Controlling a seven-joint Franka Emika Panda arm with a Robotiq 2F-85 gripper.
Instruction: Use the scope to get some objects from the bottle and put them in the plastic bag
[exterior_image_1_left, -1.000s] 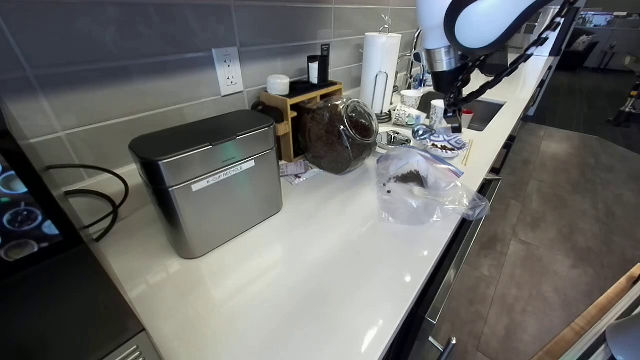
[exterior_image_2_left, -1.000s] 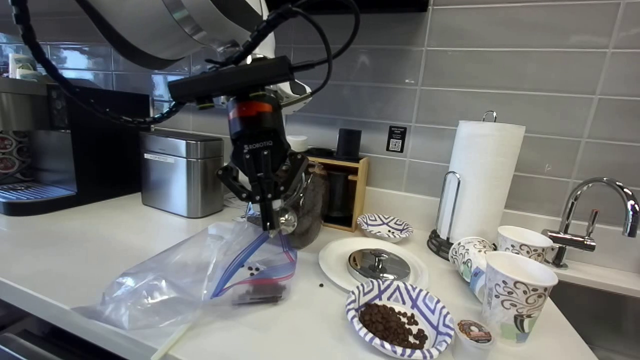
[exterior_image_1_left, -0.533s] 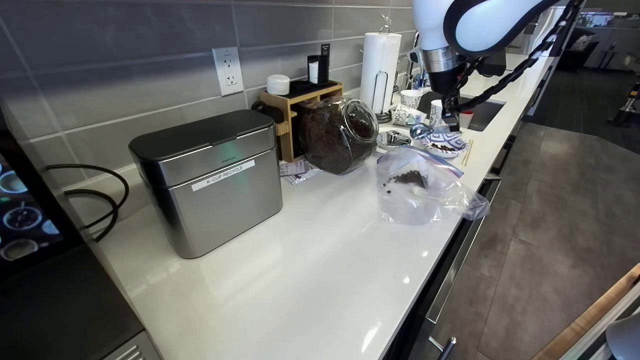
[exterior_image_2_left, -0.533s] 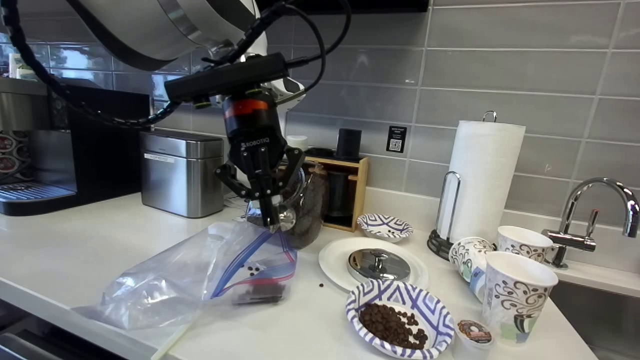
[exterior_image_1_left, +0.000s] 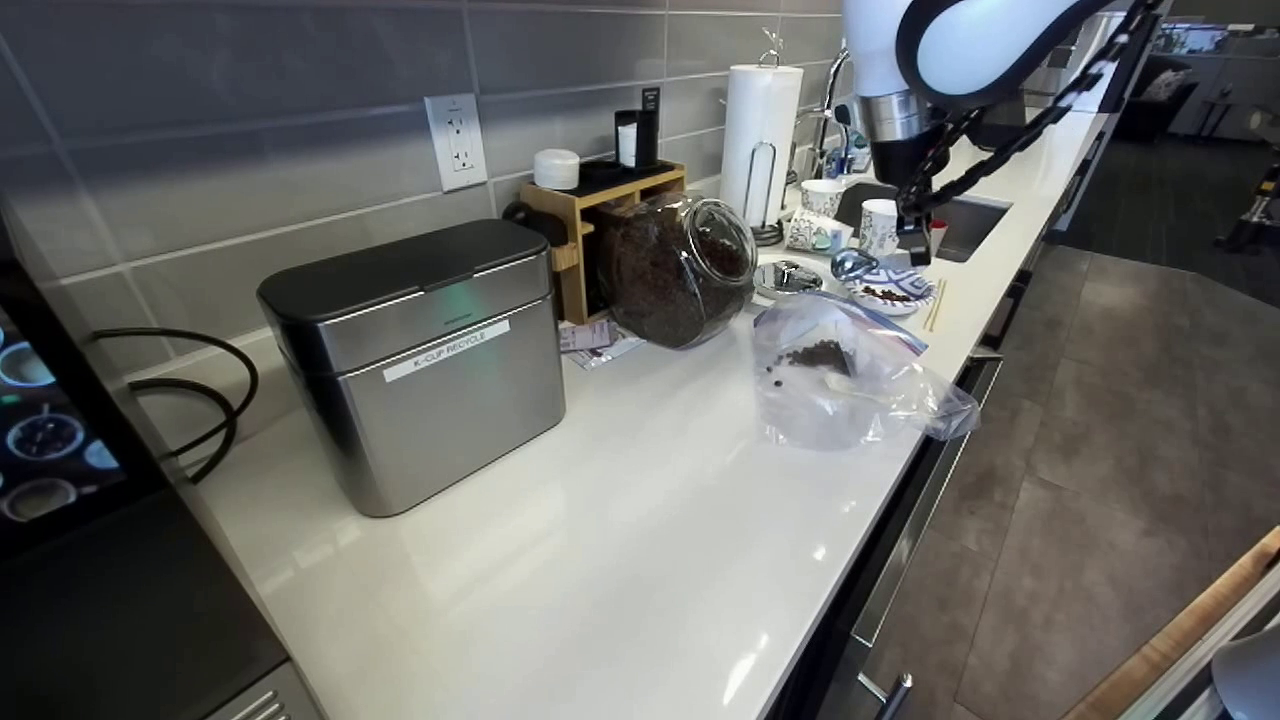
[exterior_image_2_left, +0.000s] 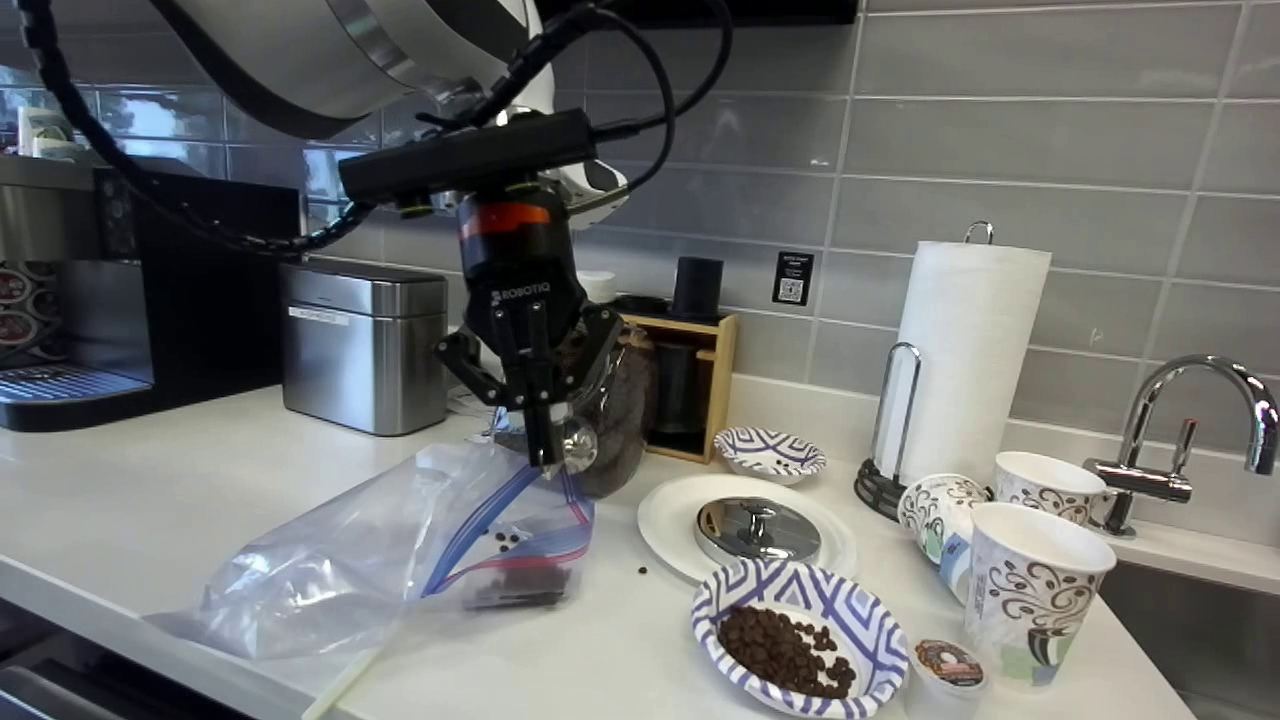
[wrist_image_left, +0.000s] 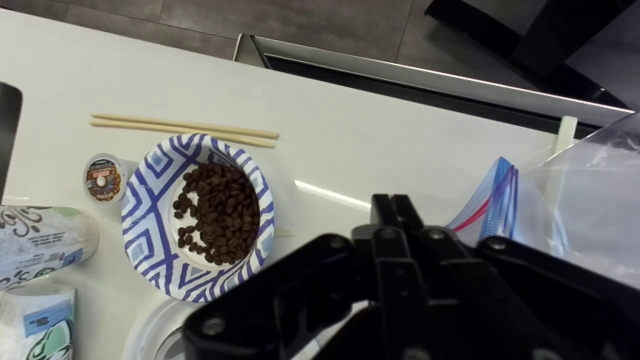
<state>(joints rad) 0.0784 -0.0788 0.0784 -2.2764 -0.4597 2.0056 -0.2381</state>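
Note:
My gripper (exterior_image_2_left: 546, 462) is shut on a shiny metal scoop (exterior_image_2_left: 580, 444), above the counter near the bag's zip opening. The scoop's round end sticks out from the fingertips (exterior_image_1_left: 918, 256) toward the jar; it also shows in an exterior view (exterior_image_1_left: 853, 263). I cannot tell whether it holds anything. In the wrist view the fingers (wrist_image_left: 392, 200) are pressed nearly together and hide the scoop. The clear bottle, a large jar of dark beans (exterior_image_1_left: 660, 275), lies tilted with its mouth open, partly behind my gripper (exterior_image_2_left: 628, 420). The plastic bag (exterior_image_1_left: 850, 400) lies open with dark beans inside (exterior_image_2_left: 330, 570).
A patterned bowl of coffee beans (wrist_image_left: 145, 220), chopsticks (wrist_image_left: 185, 125) and a coffee pod (wrist_image_left: 103, 178) are near the bag. A plate with a metal lid (exterior_image_2_left: 758, 530), another bowl (exterior_image_2_left: 770, 452), paper cups (exterior_image_2_left: 1040, 580) and a paper towel roll (exterior_image_2_left: 975, 360) stand further along. A steel bin (exterior_image_1_left: 450, 390) stands beside the coffee machine.
My gripper, with the scoop, swung slightly toward the bag's far end and then back toward the bean bowl, tilting and straightening a little. The bag, jar and bowls have not moved.

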